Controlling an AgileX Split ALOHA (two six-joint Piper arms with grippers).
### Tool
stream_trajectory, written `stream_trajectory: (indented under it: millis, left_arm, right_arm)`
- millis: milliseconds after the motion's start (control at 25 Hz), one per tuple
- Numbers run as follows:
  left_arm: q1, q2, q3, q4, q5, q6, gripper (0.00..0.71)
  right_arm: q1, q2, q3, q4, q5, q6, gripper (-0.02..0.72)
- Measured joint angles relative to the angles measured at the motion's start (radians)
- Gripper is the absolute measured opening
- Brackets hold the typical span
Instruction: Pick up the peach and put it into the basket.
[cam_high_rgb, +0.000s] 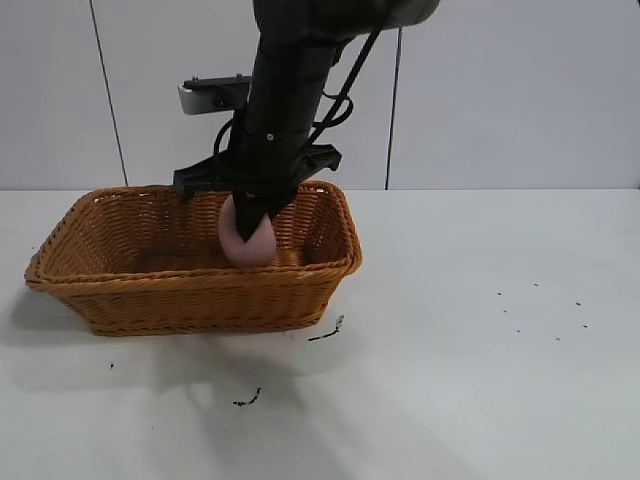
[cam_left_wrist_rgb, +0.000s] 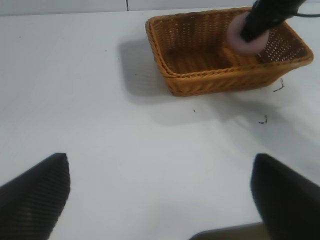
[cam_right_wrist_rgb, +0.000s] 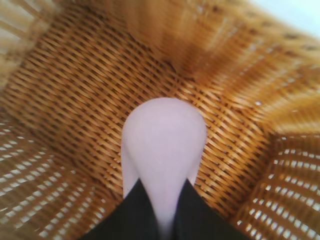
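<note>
Peach (cam_high_rgb: 247, 243) inside basket (cam_high_rgb: 190, 300)

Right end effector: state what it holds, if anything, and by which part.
The right end effector has the peach between its fingers, which flank its narrower end in the wrist view, down inside the basket. Whether the grip is firm or already releasing cannot be told.

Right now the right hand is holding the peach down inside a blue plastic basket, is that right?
Not quite. The basket is orange-brown woven wicker, not blue plastic, as the exterior view shows. The rest stands: the right hand has the peach down inside it, between its fingers.
</note>
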Motion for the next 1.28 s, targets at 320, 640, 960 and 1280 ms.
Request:
stream_trajectory:
  millis: [320, 640, 960, 1280]
  left_arm:
    - [0.000, 0.000, 0.000, 0.000, 0.000, 0.000, 0.694]
    - [0.000, 0.000, 0.000, 0.000, 0.000, 0.000, 0.694]
    - [0.000, 0.000, 0.000, 0.000, 0.000, 0.000, 0.694]
    - [0.000, 0.000, 0.000, 0.000, 0.000, 0.000, 0.694]
  right_arm:
    - [-0.008, -0.091, -0.091, 0.000, 0.090, -0.010, 0.688]
    - [-0.144, -0.099, -0.171, 0.001, 0.182, -0.010, 0.692]
    - [-0.481, -0.099, -0.171, -0.005, 0.288, -0.013, 0.695]
    - [-0.635, -0.115, -0.171, 0.027, 0.295, -0.018, 0.695]
